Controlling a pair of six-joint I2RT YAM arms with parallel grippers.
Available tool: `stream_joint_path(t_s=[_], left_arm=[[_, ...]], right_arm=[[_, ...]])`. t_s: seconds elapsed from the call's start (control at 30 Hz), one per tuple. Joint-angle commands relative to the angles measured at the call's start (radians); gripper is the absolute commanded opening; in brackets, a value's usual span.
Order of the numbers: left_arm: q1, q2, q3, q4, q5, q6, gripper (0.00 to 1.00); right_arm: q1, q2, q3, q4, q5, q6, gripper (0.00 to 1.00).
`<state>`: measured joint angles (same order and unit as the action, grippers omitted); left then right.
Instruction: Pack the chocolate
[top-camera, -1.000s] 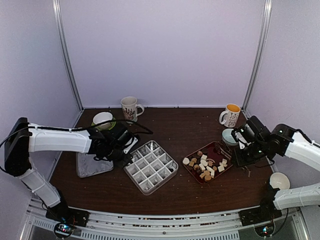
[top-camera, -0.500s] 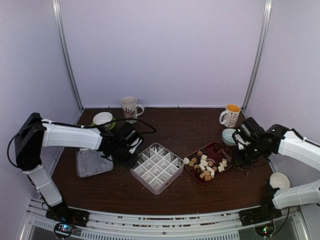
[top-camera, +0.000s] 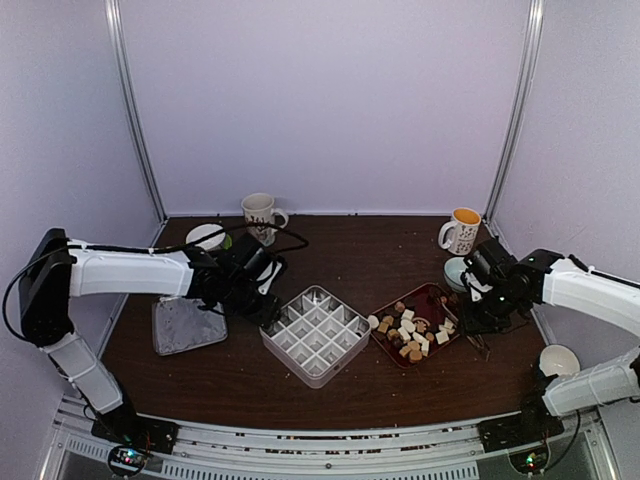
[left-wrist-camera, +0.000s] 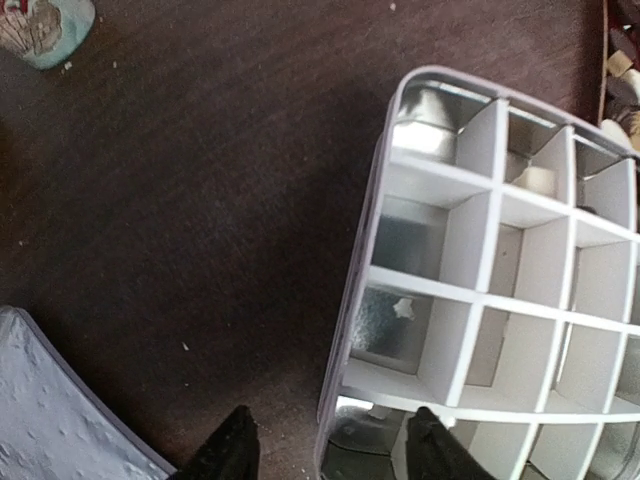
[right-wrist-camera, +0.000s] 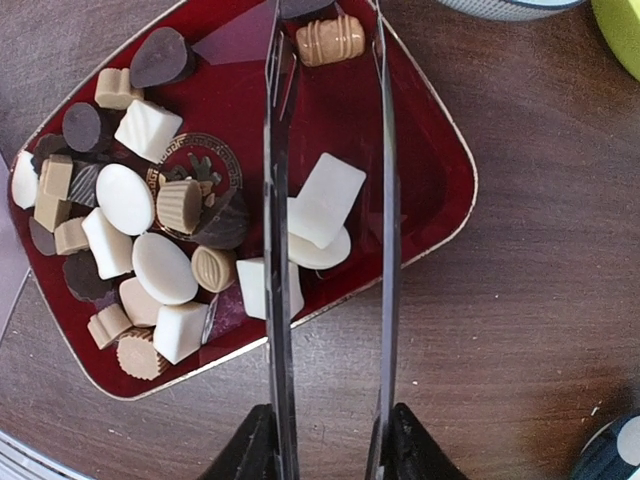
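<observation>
- The left tool (left-wrist-camera: 335, 452) has drawn the divided box (top-camera: 316, 335) rightward across the desk (top-camera: 340, 255) and turned it within the last second. The box's near corner now lies just beside the red tray (right-wrist-camera: 410, 110).
- That tool's fingers are spread apart and straddle the box's rim, one outside the wall and one inside a corner cell. Whether either pad presses on the wall is not clear from the wrist view.
- The right tool (right-wrist-camera: 330, 450) has meanwhile come down a little beside the tray. It is clamped on the tongs (right-wrist-camera: 277, 200), whose two blades stand apart and reach over the tray's right half.
- The chocolate (right-wrist-camera: 125, 198) is on the red tray, dark, tan and white pieces heaped mostly on its left side. A white slab and a white disc lie between the tong blades.
- A pale lump sits in one far cell of the box in the left wrist view. It may be a single piece already packed, but the view is too poor to be sure.
- With source and box now side by side, each transfer should be short. Packing looks barely begun, and the likely next step is closing the tongs on a piece.
</observation>
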<state>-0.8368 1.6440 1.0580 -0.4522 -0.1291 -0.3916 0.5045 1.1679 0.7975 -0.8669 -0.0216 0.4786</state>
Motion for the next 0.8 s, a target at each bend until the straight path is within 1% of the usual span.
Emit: stream_joint_path(t_s=[0.0, 0.1, 0.2, 0.37, 0.5, 0.63, 0.77], left_arm=[[0.005, -0.097, -0.006, 0.041, -0.018, 0.01, 0.57], [0.006, -0.136, -0.018, 0.037, -0.027, 0.011, 0.61], [0.007, -0.17, -0.035, 0.044, -0.036, 0.004, 0.62], [0.033, -0.224, -0.078, 0.059, -0.037, -0.017, 0.64], [0.069, -0.26, -0.097, 0.045, -0.038, -0.018, 0.64], [0.098, -0.296, -0.117, 0.04, -0.037, -0.02, 0.64], [0.142, -0.318, -0.143, 0.057, -0.007, -0.038, 0.64]], right_arm=[[-0.012, 0.031, 0.028, 0.024, 0.005, -0.005, 0.38], [-0.014, 0.055, 0.033, 0.038, -0.009, -0.013, 0.38], [-0.015, 0.077, 0.039, 0.049, -0.017, -0.018, 0.37], [-0.015, 0.082, 0.05, 0.053, -0.029, -0.021, 0.3], [-0.015, 0.04, 0.062, 0.026, -0.032, -0.023, 0.26], [-0.015, -0.027, 0.074, -0.015, -0.061, -0.035, 0.25], [-0.015, -0.083, 0.082, -0.056, -0.066, -0.036, 0.25]])
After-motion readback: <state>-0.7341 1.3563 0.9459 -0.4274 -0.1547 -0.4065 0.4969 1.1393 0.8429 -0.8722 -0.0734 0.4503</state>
